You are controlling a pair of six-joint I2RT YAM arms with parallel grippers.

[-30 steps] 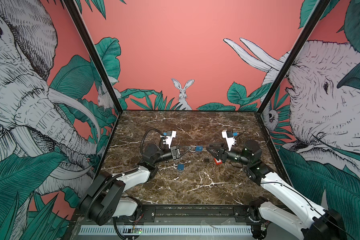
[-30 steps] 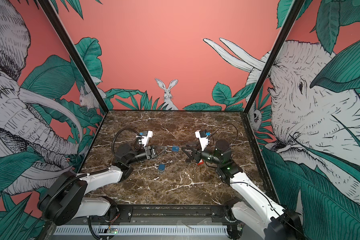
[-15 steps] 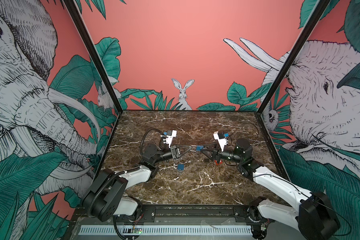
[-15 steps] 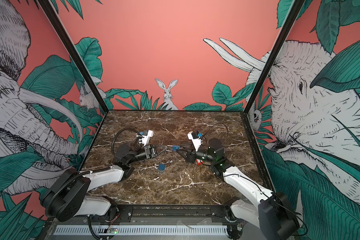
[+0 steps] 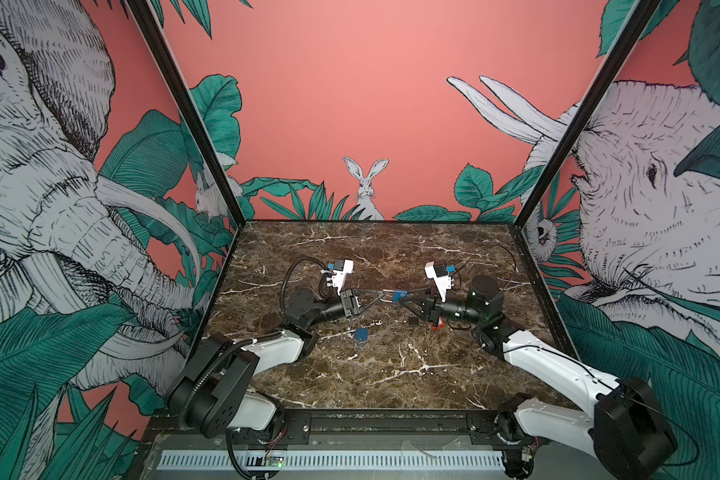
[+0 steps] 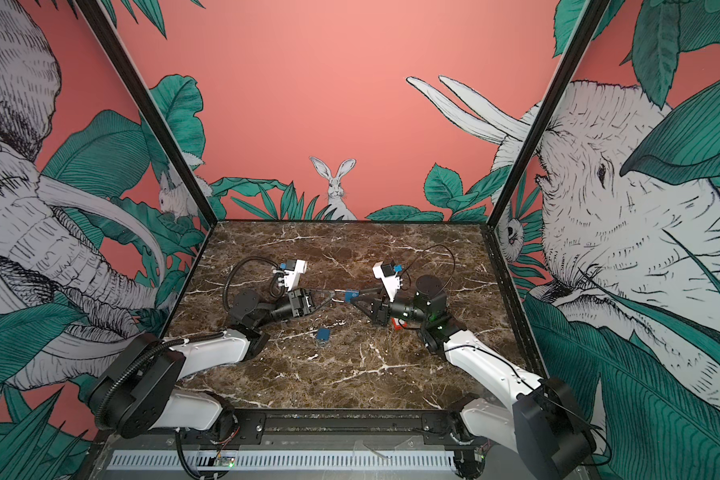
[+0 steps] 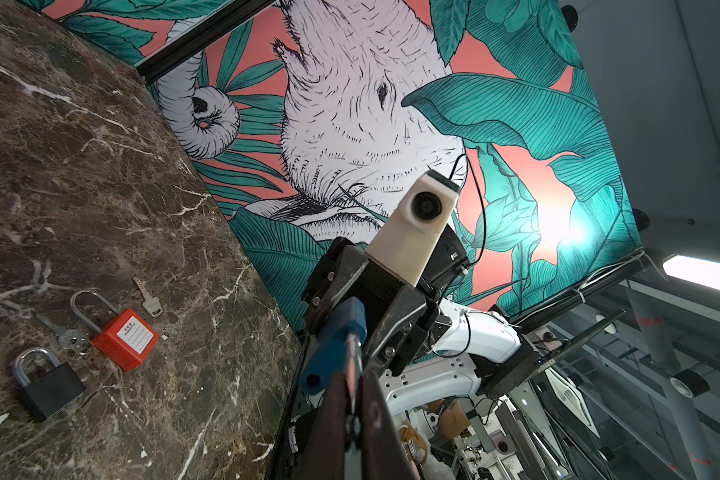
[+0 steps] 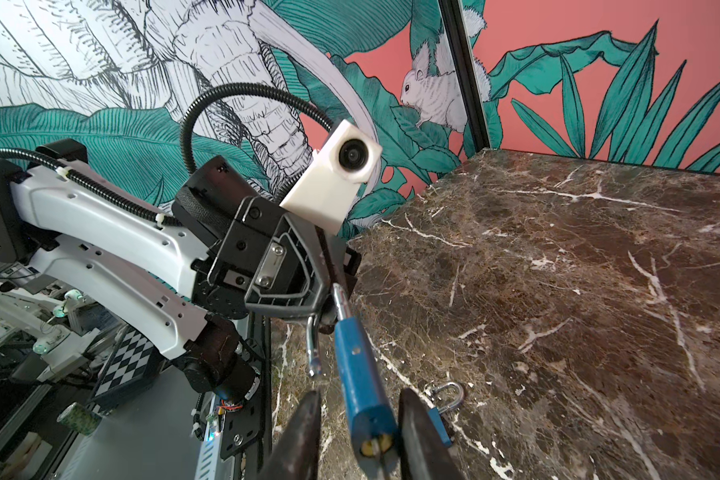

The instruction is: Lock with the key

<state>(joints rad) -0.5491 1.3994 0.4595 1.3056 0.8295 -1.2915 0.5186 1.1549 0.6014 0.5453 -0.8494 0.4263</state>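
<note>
A blue padlock hangs in the air between the two arms. My left gripper is shut on its steel shackle. One leg of the shackle stands free of the body. In the right wrist view my right gripper straddles the lock body. One finger lies against the body and a gap shows at the other. The brass keyhole faces that camera with a thin metal piece in it. I cannot tell whether that piece is the key.
On the marble lie a second blue padlock, a red padlock and a black padlock. Two loose keys rest beside the red one. The walls stand close on three sides.
My right gripper has swung left from above the red padlock to the held blue padlock, and its jaws have narrowed round the body. The left gripper has stayed in place, while that arm's elbow has shifted a little.
</note>
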